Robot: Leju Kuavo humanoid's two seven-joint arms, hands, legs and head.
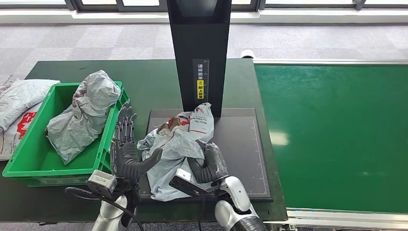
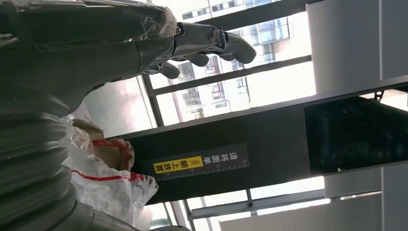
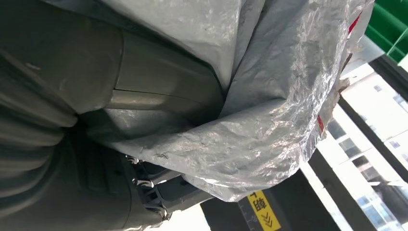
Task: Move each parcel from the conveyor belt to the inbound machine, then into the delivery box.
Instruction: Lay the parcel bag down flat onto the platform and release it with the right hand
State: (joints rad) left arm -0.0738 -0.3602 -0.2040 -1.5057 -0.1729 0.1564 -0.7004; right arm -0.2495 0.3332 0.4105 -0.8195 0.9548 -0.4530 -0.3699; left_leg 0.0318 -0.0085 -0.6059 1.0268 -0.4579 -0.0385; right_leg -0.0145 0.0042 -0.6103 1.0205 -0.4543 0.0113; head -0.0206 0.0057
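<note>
Gripping from below, the right hand [image 1: 208, 163] is clamping a fold of the grey plastic parcel [image 1: 178, 144]; the right wrist view is showing crinkled film wrapped between thumb and fingers. Beside it, the left hand [image 1: 126, 147] is standing upright with fingers spread, holding nothing, its thumb touching the parcel's left edge. That parcel is held up above the dark plate of the inbound machine [image 1: 240, 144], below the black scanner column [image 1: 199, 53], its long axis running from the robot toward the column. Just left of the open hand, the green delivery box [image 1: 29, 166] is already holding another grey parcel [image 1: 82, 115]. So the box lies leftward of the held parcel, and I judge the left hand is nearer to it. Further right, the conveyor belt [image 1: 337, 134] is lying bare.
</note>
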